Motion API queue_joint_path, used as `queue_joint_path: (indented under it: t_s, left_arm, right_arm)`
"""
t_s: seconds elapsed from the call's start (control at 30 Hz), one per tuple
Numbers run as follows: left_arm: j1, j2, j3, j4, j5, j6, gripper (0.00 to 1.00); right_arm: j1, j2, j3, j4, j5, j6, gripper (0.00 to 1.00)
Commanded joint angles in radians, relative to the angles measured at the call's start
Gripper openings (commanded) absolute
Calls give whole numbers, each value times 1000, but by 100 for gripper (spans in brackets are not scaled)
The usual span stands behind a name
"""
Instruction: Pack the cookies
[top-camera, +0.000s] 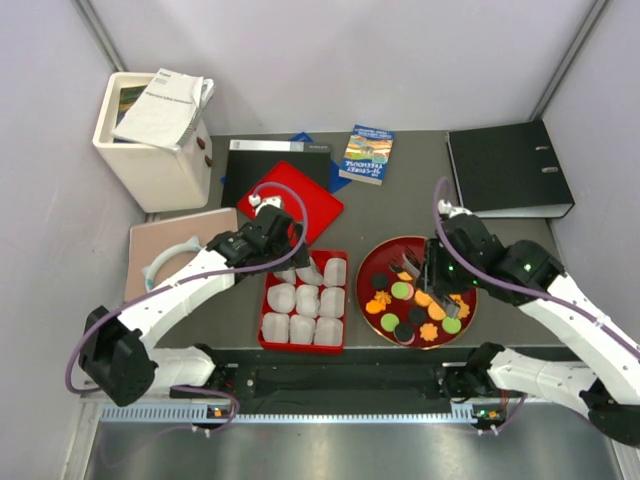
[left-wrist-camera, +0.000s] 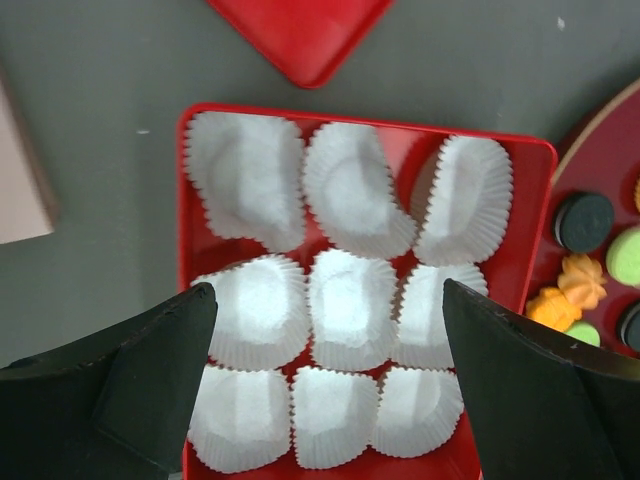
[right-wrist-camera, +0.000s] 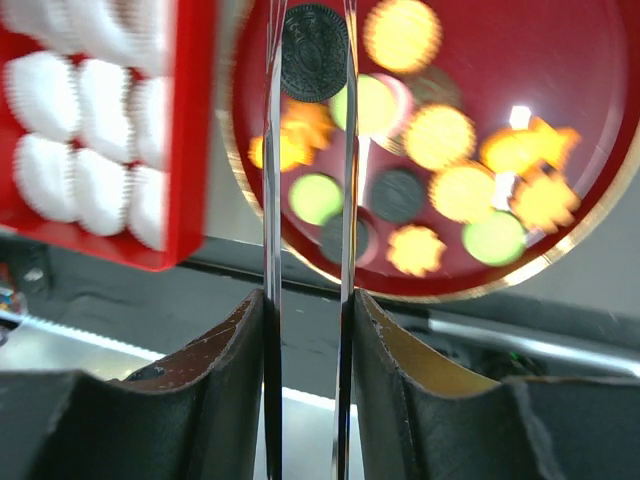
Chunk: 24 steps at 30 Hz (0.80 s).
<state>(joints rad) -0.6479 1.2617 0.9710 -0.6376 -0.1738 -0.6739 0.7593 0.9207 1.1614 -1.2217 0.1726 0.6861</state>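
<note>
Cookies (top-camera: 401, 290) in black, green and orange lie loose on the round red plate (top-camera: 372, 262) in front of your right arm, some as discs and some as orange leaf shapes. Your right gripper (top-camera: 418, 272) hangs over the middle of that plate. In its wrist view the two thin fingers stand close together, pinching one black cookie (right-wrist-camera: 314, 52) by its edges. That cookie shows sharp while the plate below it is blurred.

Your left gripper (left-wrist-camera: 328, 290) is over the red tray (left-wrist-camera: 528, 170), which sits just left of the plate, nearly touching it. Its jaws are spread wide, one finger on each side of the tray, holding nothing. Nine white paper cups (left-wrist-camera: 345, 300) fill the tray in three rows of three, and none of them has a cookie in it.

Behind the tray a flat red lid (top-camera: 290, 200) lies on the table, partly over a black folder (top-camera: 262, 160). Farther back you have a small blue book (top-camera: 366, 153), and a black binder (top-camera: 508, 168) at the far right.
</note>
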Motion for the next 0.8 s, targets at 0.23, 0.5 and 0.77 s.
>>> queue_joint_path:
  t_s: [0.23, 0.5, 0.77]
  left_arm:
    - [96, -145, -8, -129, -178, -104, 99]
    - [116, -202, -25, -169, -210, -92, 99]
    - [120, -220, -49, -185, -201, -96, 99]
  right_arm:
    - [153, 312, 184, 296, -100, -118, 30]
    - [164, 470, 279, 361, -168, -177, 30]
    - [178, 593, 345, 386, -222, -198, 31]
